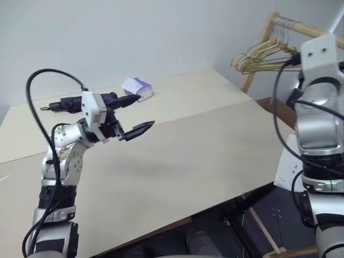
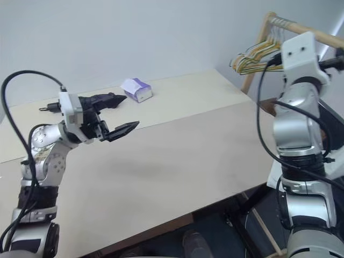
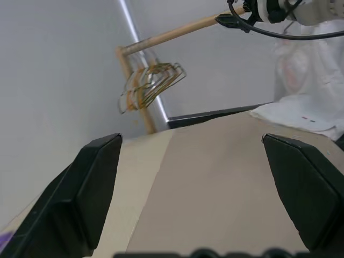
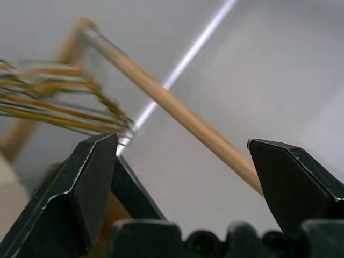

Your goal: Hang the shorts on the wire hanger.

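Both grippers released: left gripper (image 1: 134,115) over table (image 1: 204,156) near tissue box (image 1: 137,88); right gripper (image 4: 183,161) by hanger bunch (image 4: 59,102)

Tissue box (image 1: 137,88) on table (image 1: 204,156)

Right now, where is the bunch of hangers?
The bunch of hangers hangs from the wooden rail past the table's far right corner, beside the right arm.
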Robot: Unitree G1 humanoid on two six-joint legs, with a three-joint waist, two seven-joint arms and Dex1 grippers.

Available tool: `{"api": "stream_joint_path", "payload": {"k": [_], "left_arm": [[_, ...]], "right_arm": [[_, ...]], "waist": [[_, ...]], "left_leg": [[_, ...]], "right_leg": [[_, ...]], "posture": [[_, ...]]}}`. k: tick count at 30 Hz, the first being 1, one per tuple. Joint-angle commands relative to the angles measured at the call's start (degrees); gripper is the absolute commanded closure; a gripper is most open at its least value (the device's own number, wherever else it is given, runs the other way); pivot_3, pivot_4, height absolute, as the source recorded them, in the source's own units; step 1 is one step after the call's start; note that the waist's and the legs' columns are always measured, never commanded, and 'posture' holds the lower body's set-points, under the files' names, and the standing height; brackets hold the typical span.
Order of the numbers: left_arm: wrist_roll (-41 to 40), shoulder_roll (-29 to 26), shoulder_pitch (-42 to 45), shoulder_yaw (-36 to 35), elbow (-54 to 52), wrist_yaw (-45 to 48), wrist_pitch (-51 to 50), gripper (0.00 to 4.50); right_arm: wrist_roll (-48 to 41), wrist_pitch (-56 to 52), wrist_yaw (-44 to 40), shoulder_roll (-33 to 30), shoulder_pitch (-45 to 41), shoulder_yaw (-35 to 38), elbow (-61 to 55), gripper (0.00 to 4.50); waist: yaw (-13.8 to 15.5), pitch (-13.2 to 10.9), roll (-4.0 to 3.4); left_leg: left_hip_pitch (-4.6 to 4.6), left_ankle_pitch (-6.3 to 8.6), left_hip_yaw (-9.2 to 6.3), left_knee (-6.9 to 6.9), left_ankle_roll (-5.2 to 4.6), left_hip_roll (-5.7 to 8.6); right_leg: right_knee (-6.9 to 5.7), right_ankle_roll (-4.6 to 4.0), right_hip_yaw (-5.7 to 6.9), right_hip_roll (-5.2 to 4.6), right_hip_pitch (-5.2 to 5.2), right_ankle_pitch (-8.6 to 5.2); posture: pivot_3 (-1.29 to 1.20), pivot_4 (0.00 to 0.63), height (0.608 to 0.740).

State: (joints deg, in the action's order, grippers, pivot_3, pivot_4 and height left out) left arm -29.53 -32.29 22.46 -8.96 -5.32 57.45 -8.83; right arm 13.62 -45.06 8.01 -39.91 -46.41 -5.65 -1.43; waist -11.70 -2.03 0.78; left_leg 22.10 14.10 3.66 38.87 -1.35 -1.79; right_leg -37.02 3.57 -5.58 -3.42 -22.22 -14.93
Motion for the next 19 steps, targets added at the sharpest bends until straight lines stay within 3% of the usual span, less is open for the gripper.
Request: {"api": "stream_joint_path", "payload": {"k": [1, 5, 8, 12, 15, 19], "left_arm": [[0.2, -1.2, -2.3, -2.0, -4.3, -2.5, -0.2, 0.0], [0.6, -1.9, -5.6, -3.0, -6.0, -4.8, -0.5, 0.0], [0.4, -2.7, -7.7, -3.7, -6.8, -6.0, -1.0, 0.0], [1.7, -4.1, -10.5, -3.3, -7.5, -6.6, -1.6, 0.0], [1.7, -4.3, -12.1, -3.3, -8.3, -7.3, -2.0, 0.0], [1.9, -4.2, -13.2, -3.1, -9.1, -8.5, -2.7, 0.0]], "right_arm": [[0.5, 8.2, -6.7, -1.0, -2.2, -1.4, 1.8, 0.04], [-5.9, 11.5, -20.9, 0.1, -1.5, -1.9, 3.3, 0.04], [-9.3, 18.3, -33.5, -1.5, 4.4, -5.2, 0.2, 0.04], [-9.2, 24.5, -44.0, -3.5, 10.9, -9.7, -2.5, 0.04], [-8.2, 28.5, -48.8, -4.7, 13.9, -12.1, -4.1, 0.04], [-6.5, 28.3, -49.4, -3.0, 14.3, -12.7, -3.4, 0.04]], "waist": [[2.1, 0.0, 0.04], [6.2, -0.1, 0.11], [9.0, -0.1, 0.26], [11.4, -0.1, 0.35], [12.6, -0.1, 0.4], [13.1, -0.2, 0.5]], "left_leg": [[0.01, 0.0, 0.0, 0.0, 0.0, 0.0], [0.04, 0.0, 0.04, 0.0, 0.0, 0.0], [0.08, 0.01, 0.06, -0.01, -0.02, -0.02], [0.2, 0.02, 0.08, 0.0, -0.03, -0.03], [0.25, 0.02, 0.09, 0.0, -0.03, -0.01], [0.25, 0.01, 0.09, 0.04, -0.02, -0.03]], "right_leg": [[0.0, 0.0, 0.01, 0.0, -0.01, 0.0], [0.04, -0.08, 0.08, 0.01, -0.05, 0.04], [0.13, -0.15, 0.16, 0.03, -0.08, 0.07], [0.17, -0.19, 0.28, 0.0, -0.14, 0.08], [0.2, -0.21, 0.33, 0.0, -0.18, 0.08], [0.18, -0.31, 0.4, 0.03, -0.19, 0.14]], "posture": [[0.06, 0.0, 0.74], [0.09, 0.0, 0.74], [0.12, 0.0, 0.74], [0.14, 0.0, 0.74], [0.15, 0.0, 0.74], [0.16, 0.0, 0.74]]}}
